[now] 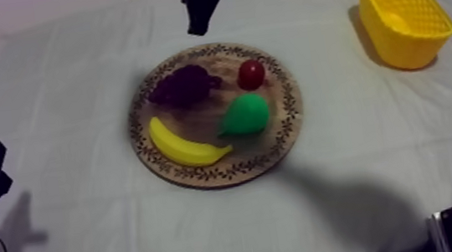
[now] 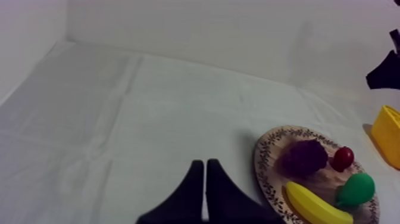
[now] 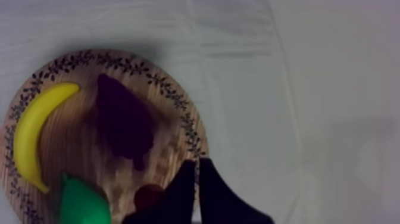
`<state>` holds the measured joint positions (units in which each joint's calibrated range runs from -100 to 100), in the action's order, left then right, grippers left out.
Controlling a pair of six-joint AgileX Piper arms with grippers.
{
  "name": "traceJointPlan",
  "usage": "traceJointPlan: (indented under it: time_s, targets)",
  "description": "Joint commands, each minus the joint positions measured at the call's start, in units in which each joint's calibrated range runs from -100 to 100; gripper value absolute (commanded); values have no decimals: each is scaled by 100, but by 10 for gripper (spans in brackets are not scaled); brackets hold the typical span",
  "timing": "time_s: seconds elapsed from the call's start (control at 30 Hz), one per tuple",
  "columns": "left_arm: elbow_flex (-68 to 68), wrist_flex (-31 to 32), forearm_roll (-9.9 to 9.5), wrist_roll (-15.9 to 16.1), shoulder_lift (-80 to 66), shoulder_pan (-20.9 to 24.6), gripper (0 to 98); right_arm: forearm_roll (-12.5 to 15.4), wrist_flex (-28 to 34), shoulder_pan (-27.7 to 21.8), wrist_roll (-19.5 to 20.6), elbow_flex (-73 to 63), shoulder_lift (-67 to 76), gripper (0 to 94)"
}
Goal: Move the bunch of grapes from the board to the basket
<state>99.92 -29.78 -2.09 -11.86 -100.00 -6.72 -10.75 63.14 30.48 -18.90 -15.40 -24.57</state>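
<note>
So the whole thing hinges on how the right claw point(image 3: 198, 164) sits relative to the bunch of grapes point(image 3: 124, 122). The claw hangs over the rim of the wooden board point(image 1: 288, 106), fingers pressed together into a thin wedge with nothing in them, and the grapes lie just inward from there, toward the board's middle. The bunch's long axis runs along that side of the board, thin end away from the claw, fat end pointing back at it and at the small red fruit point(image 1: 252, 74) nearby. From the wrist camera the two fingers look set across that axis, so my guess is it needs to open up, slide in over the board and drop, no big twist required. The red fruit is the one to avoid clipping. The grapes are a dark purple lumpy clump lying flat on the wood, clear of the other fruit. Further across the board come the pear point(image 1: 245, 115) and then the banana point(image 1: 186, 148), curled along the opposite rim. Well off the board sits the yellow basket point(image 1: 413, 46), on the right arm's side of the worktop point(image 1: 67, 116), so I'd say that arm is nearer for both grab and drop. The left claw point(image 2: 205, 162) is well away from the board, also closed on nothing.
</note>
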Motion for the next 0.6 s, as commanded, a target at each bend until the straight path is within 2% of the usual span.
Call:
traceJointPlan:
  time_s: [0.0, 0.3, 0.57]
  targets:
    - [-3, -5, 2, 1, 0, 3, 1, 110, 407, -9, -122, -387, -218, 5]
    - [-3, -5, 2, 1, 0, 3, 1, 457, 1439, -50, -366, -1192, -780, 5]
    - [-3, -5, 2, 1, 0, 3, 1, 634, 2137, -27, -465, -1591, -1140, 5]
